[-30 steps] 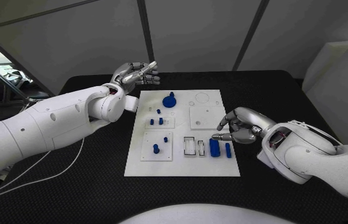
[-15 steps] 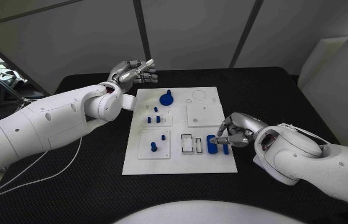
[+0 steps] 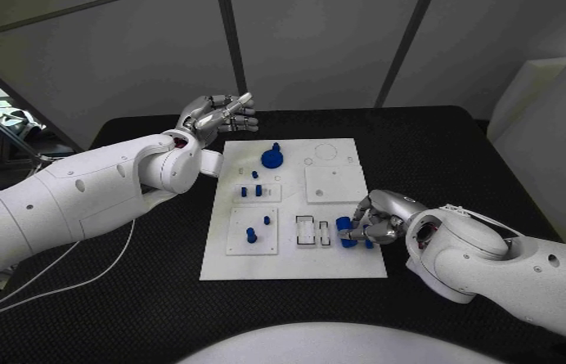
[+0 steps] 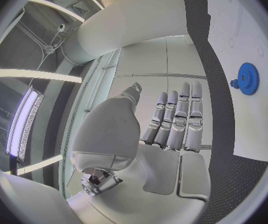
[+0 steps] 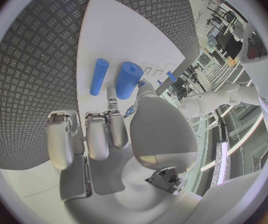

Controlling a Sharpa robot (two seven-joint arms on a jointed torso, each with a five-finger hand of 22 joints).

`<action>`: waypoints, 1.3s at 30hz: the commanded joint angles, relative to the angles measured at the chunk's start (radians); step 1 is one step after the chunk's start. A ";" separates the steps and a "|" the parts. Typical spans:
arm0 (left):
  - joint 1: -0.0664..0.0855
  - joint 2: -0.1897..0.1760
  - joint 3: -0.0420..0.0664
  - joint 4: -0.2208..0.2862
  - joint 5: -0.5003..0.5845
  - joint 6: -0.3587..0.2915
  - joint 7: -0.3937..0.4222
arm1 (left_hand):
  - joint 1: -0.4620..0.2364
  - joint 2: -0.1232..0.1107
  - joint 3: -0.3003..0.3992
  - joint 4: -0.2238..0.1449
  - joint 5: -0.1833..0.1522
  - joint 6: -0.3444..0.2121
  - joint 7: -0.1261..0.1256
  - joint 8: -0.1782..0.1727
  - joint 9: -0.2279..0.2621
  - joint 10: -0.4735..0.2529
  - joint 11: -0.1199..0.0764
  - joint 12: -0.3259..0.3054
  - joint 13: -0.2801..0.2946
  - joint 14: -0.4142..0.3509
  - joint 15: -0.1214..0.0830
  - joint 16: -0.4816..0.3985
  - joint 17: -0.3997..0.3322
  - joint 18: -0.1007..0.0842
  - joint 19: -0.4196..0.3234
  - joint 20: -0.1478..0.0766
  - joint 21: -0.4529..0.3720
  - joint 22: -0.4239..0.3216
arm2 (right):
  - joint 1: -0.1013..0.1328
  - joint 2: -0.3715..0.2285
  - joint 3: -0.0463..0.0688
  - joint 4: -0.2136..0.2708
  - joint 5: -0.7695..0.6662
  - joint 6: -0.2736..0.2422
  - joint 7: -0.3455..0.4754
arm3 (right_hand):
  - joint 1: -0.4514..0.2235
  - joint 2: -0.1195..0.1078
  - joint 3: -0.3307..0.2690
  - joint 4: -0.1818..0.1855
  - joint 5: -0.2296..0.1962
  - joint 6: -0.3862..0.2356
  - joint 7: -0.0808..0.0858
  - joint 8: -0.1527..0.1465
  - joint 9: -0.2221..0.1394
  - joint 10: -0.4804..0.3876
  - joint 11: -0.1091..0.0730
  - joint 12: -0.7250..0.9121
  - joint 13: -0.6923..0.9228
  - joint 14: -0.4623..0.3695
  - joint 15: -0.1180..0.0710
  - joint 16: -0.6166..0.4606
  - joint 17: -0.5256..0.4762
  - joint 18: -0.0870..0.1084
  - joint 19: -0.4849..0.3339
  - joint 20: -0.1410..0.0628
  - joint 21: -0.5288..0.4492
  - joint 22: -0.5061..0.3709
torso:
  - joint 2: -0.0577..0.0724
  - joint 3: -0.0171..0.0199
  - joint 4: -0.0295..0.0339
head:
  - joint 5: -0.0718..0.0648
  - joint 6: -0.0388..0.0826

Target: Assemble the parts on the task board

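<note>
The white task board point(image 3: 295, 262) lies mid-table. At its right front, a thick blue cylinder point(image 3: 344, 229) point(image 5: 128, 79) and a thin blue cylinder point(image 5: 99, 76) lie side by side. My right hand point(image 3: 378, 217) point(image 5: 118, 134) is curled low over them. Its thumb and one finger flank the near end of the thick cylinder, which lies flat on the board; I cannot tell if they grip it. My left hand point(image 3: 219, 115) point(image 4: 171, 129) hovers beyond the board's far left corner, fingers straight, holding nothing.
A blue gear point(image 3: 274, 159) point(image 4: 248, 78) stands at the board's far middle. Small blue pegs point(image 3: 253, 190) stand in a left block, and others point(image 3: 250, 235) in the block nearer me. Narrow white slots point(image 3: 307, 231) sit just left of the cylinders. A white square plate point(image 3: 334, 184) lies behind them.
My right hand has moved left and down onto the two blue cylinders, its fingers curling round the thick one. My left hand has stayed raised in place.
</note>
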 commanded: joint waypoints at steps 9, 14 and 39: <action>0.001 -0.003 0.001 0.005 0.005 0.012 0.009 | 0.005 0.004 0.007 -0.001 -0.003 -0.006 0.057 0.006 -0.001 0.000 0.003 -0.003 -0.001 0.005 0.000 -0.003 -0.001 -0.013 -0.002 0.002 -0.004 -0.001 | -0.005 0.025 0.000 -0.030 -0.039 0.056 -0.007 | 0.032 0.025 0.014 -0.007 0.049 -0.001 -0.008 0.029 0.028 0.024 -0.008 0.006 0.125 0.085 -0.011 0.008 0.176 -0.007 0.107 -0.006 0.007 0.263 | 0.000 -0.0015 0.0002 | 0.003 -0.008; 0.001 -0.006 0.001 0.007 0.005 0.012 0.009 | 0.006 0.004 0.007 -0.001 -0.003 -0.006 0.057 0.006 -0.001 0.000 0.003 -0.004 -0.001 0.005 0.000 -0.004 -0.002 -0.013 -0.003 0.002 -0.004 -0.003 | -0.008 0.033 -0.001 -0.039 -0.059 0.055 -0.008 | 0.085 0.044 0.027 -0.024 0.081 0.008 -0.015 0.045 0.048 0.027 -0.014 0.008 0.131 0.086 -0.016 0.009 0.180 -0.007 0.107 -0.011 0.007 0.263 | -0.001 -0.0009 0.0008 | 0.004 -0.009; 0.001 -0.010 0.001 0.009 0.005 0.011 0.008 | 0.008 0.006 0.008 -0.003 -0.003 -0.007 0.057 0.006 -0.001 -0.001 0.003 -0.005 0.000 0.005 0.001 -0.006 -0.003 -0.013 -0.003 0.003 -0.005 -0.005 | -0.009 0.013 0.001 0.066 0.065 -0.234 0.058 | 0.108 0.074 0.031 -0.004 0.161 0.035 -0.037 0.068 0.102 0.039 -0.034 0.011 0.144 0.085 -0.033 0.008 0.178 -0.007 0.107 -0.028 0.007 0.263 | -0.001 -0.0016 -0.0003 | 0.011 0.004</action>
